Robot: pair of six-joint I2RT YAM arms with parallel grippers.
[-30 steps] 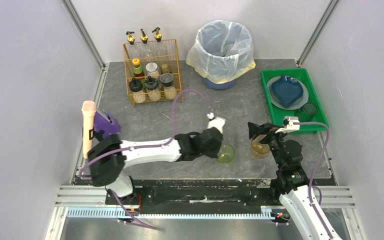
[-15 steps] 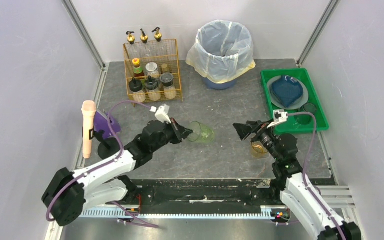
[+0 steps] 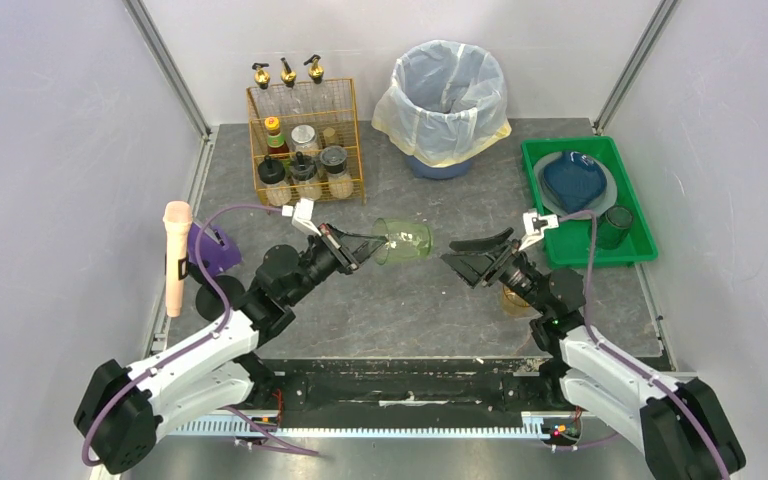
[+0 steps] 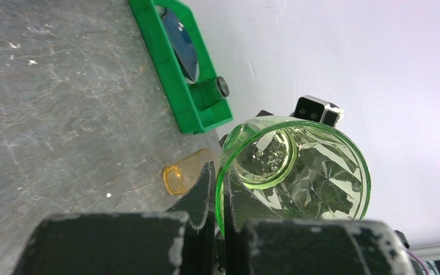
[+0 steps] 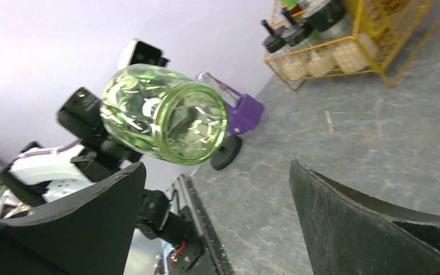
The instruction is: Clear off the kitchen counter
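Grey counter: a dark, faintly veined slab is seen spread beneath both arms; every other object is set on it or held above it.
Left gripper: pinched narrow on the rim of a green glass, one finger inside the mouth and one outside.
Green glass: held on its side in the air, clear of the counter, over the slab's middle; its base is turned toward the right gripper.
Right gripper: jaws spread wide and nothing gripped; it is aimed at the base of the glass, near it but apart, and is raised off the counter.
Counter relative to grippers: the slab lies directly below both sets of fingertips and is touched by neither.
Amber glass: rested on the counter under the right wrist; whether it is upright or tipped cannot be told.
Tray: green plastic, placed at the counter's right edge; a blue dish and a dark cup are carried in it.
Basket: yellow wire, stocked with bottles and jars, placed at the far left of the counter.
Bin: lined with a pale bag, placed at the far edge between basket and tray.
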